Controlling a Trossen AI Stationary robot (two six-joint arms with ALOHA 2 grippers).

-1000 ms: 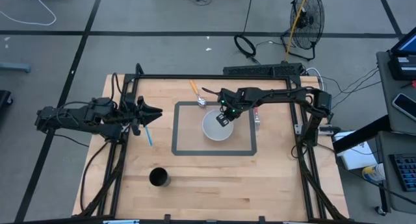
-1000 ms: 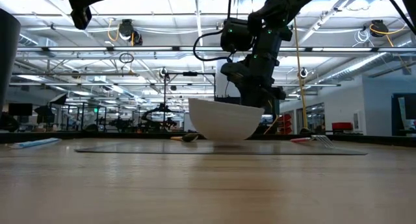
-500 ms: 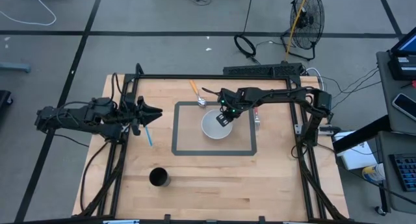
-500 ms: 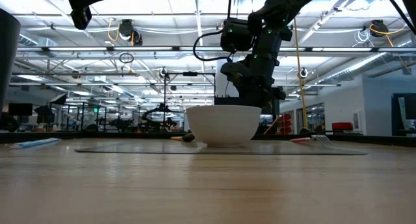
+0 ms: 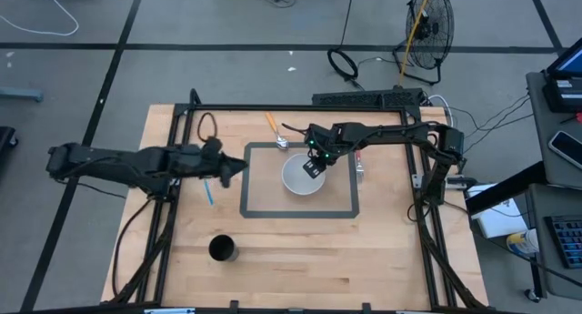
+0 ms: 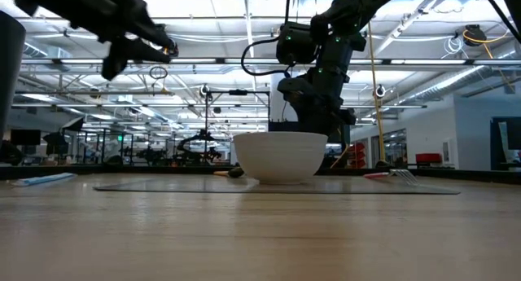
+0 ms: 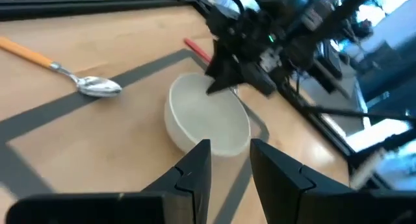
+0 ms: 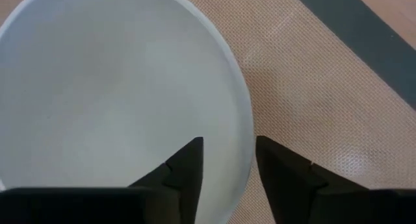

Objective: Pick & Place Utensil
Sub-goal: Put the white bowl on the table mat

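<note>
A white bowl (image 5: 300, 178) stands level on the grey-bordered mat (image 5: 257, 209). My right gripper (image 8: 227, 162) hangs over its far right rim (image 8: 246, 130), open, pointing steeply down, one finger inside the bowl and one outside, with nothing held. A spoon with an orange handle (image 5: 275, 130) lies past the mat's far edge. A red-handled fork (image 5: 359, 164) lies right of the bowl, and a blue utensil (image 5: 208, 188) lies left of the mat. My left gripper (image 5: 238, 166) reaches out left of the mat, raised, open and holding nothing, pointing toward the bowl (image 7: 208, 117).
A black cup (image 5: 223, 248) stands near the table's front left. A black frame rail (image 5: 300, 108) runs along the far edge and down both sides. Bare wood lies in front of the mat. A fan and cables are on the floor beyond the table.
The bowl, tilted with one side raised a second ago, has come down and now sits level on the mat; my right gripper has stayed over its rim. My left arm has swung out toward the table's right, lower and nearer the mat, its wrist turning as it went.
</note>
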